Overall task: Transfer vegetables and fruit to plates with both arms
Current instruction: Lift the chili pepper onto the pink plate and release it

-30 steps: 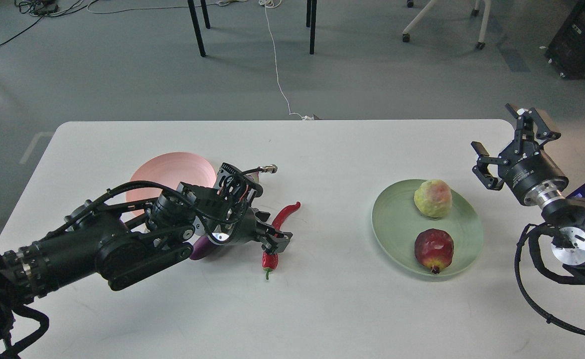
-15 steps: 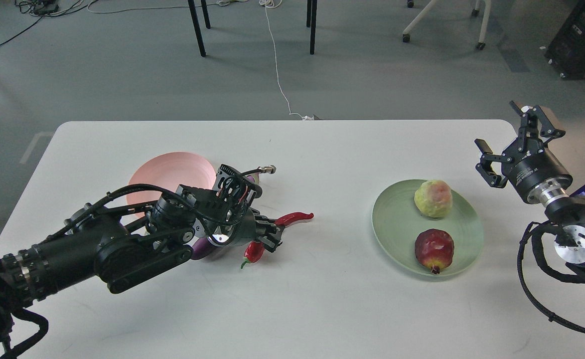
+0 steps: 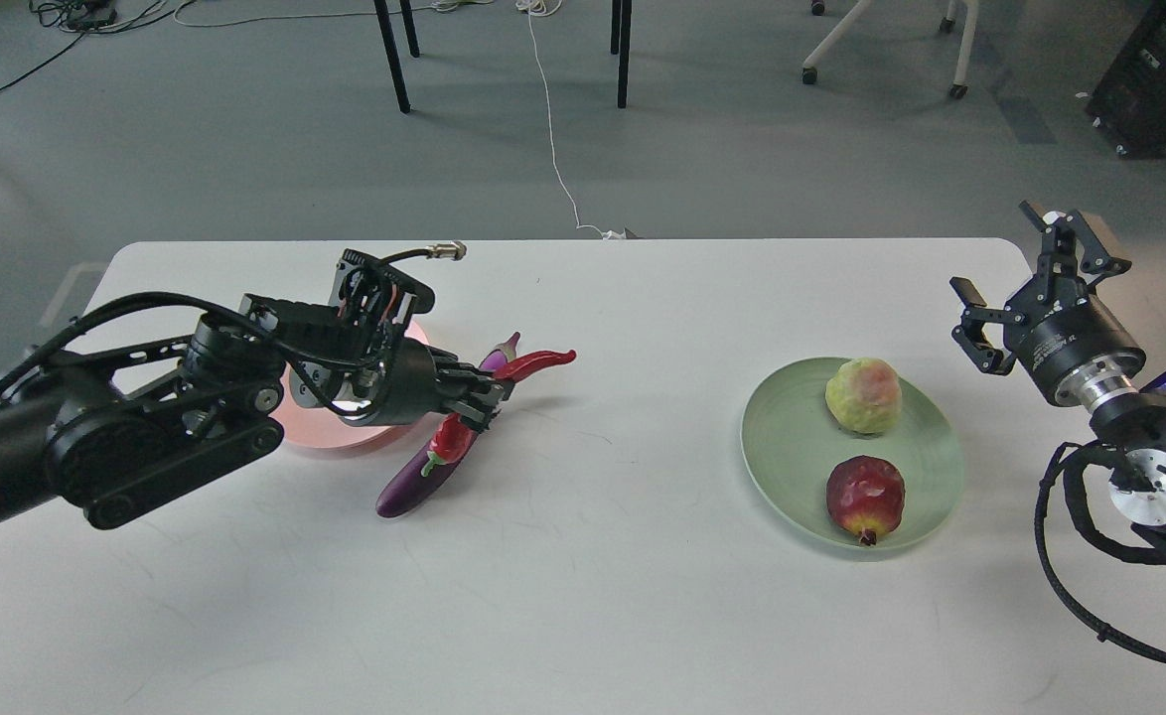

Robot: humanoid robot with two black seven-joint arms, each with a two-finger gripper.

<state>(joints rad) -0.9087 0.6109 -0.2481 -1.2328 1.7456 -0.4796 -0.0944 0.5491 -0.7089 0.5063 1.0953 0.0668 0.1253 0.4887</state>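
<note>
My left gripper (image 3: 486, 393) is shut on the red chili pepper (image 3: 533, 363) and holds it above the table, just over the purple eggplant (image 3: 431, 472). The eggplant lies on the table beside the pink plate (image 3: 320, 432), which my left arm mostly hides. The pale green plate (image 3: 792, 457) at the right holds the yellow-green fruit (image 3: 862, 395) and the pomegranate (image 3: 865, 498). My right gripper (image 3: 1025, 273) is open and empty, raised to the right of the green plate near the table's right edge.
The white table (image 3: 643, 596) ends just behind my arms. Beyond the far edge are black table legs (image 3: 391, 55), a white cable (image 3: 553, 149) on the floor, and a black case (image 3: 1164, 84) at the far right.
My left gripper has lifted the chili pepper and carried it back and left toward the pink plate, uncovering the eggplant. The right gripper has drifted slightly right.
</note>
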